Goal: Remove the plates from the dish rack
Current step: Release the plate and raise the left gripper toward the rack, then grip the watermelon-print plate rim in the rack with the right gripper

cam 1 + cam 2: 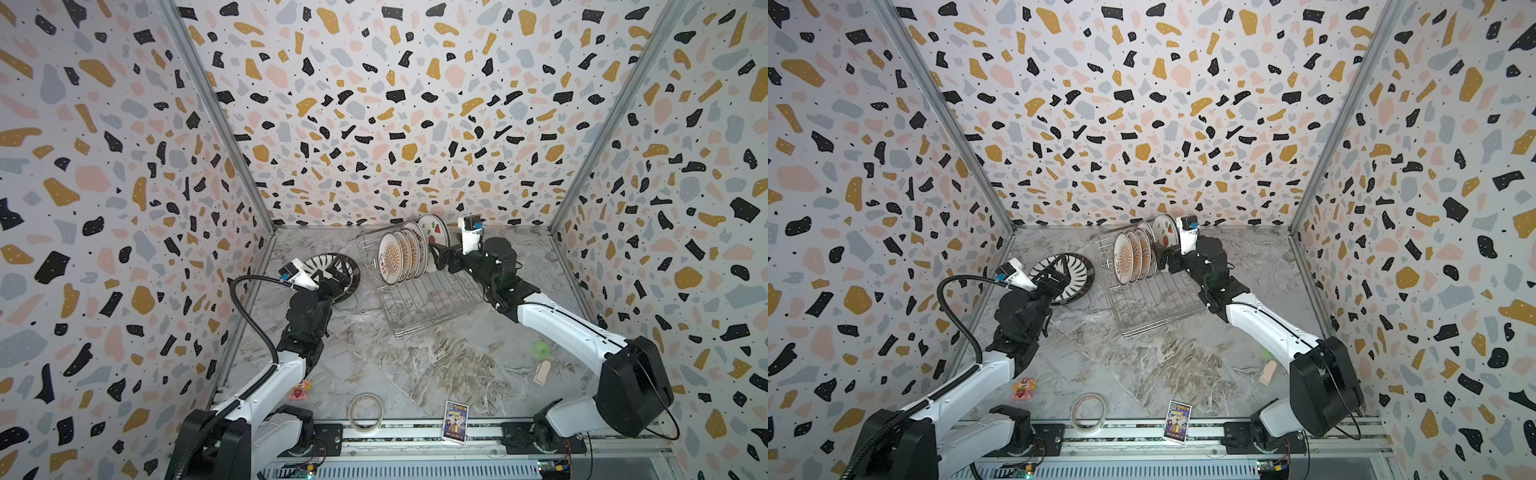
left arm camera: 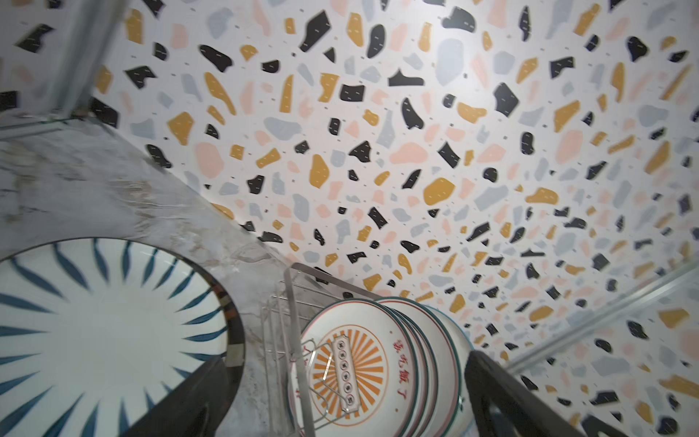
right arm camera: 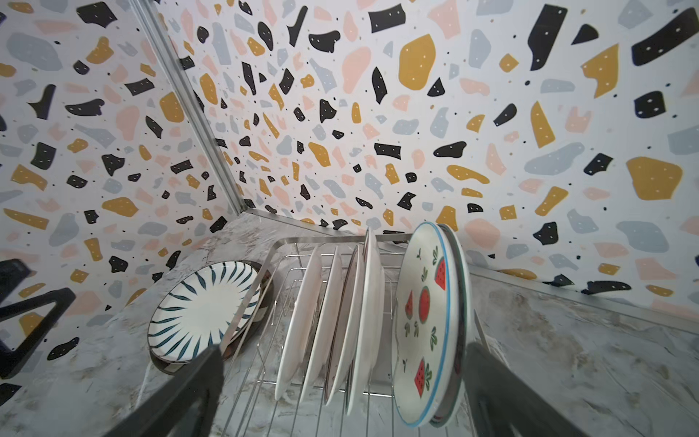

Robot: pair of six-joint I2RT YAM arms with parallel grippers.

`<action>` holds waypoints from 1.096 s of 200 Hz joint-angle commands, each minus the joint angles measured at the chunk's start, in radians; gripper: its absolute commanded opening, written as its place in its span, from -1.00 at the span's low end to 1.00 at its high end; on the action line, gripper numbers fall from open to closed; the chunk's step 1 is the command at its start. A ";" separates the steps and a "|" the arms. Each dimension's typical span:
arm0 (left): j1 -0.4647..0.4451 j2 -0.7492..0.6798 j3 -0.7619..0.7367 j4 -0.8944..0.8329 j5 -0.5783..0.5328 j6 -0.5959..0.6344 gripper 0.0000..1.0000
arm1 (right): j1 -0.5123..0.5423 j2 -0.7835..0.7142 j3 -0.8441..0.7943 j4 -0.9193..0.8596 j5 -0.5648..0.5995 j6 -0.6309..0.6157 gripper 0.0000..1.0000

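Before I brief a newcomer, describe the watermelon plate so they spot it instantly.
Find the rectangular silver wire dish rack at the back of the grey marble tabletop. Behind its upright orange-sunburst plates stands a round white ceramic plate. It alone shows red watermelon slices and a blue rim.

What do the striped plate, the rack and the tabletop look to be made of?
The striped plate looks like glazed ceramic: glossy white face, painted dark stripes. The rack looks like bare metal wire: thin, silvery, shiny bars. The tabletop has a grey marble pattern with brown veins; real stone or a printed sheet, I cannot tell.
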 commanded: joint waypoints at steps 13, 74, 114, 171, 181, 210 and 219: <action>-0.116 -0.012 -0.001 0.157 0.201 0.135 0.99 | -0.029 0.032 0.074 -0.049 0.011 -0.020 0.86; -0.282 -0.012 0.050 0.159 0.255 0.207 1.00 | -0.080 0.131 0.194 -0.137 0.013 -0.013 0.38; -0.319 0.060 0.088 0.168 0.254 0.196 1.00 | -0.098 0.214 0.282 -0.196 -0.019 -0.017 0.01; -0.336 0.119 0.103 0.209 0.257 0.164 0.99 | -0.098 0.330 0.398 -0.265 0.025 -0.027 -0.25; -0.342 0.122 0.102 0.211 0.251 0.166 0.99 | -0.098 0.346 0.416 -0.275 0.027 -0.029 -0.28; -0.351 0.151 0.111 0.225 0.245 0.166 0.99 | -0.099 0.375 0.440 -0.288 0.020 -0.032 -0.33; -0.353 0.164 0.114 0.231 0.243 0.162 0.99 | -0.099 0.380 0.446 -0.291 0.018 -0.032 -0.34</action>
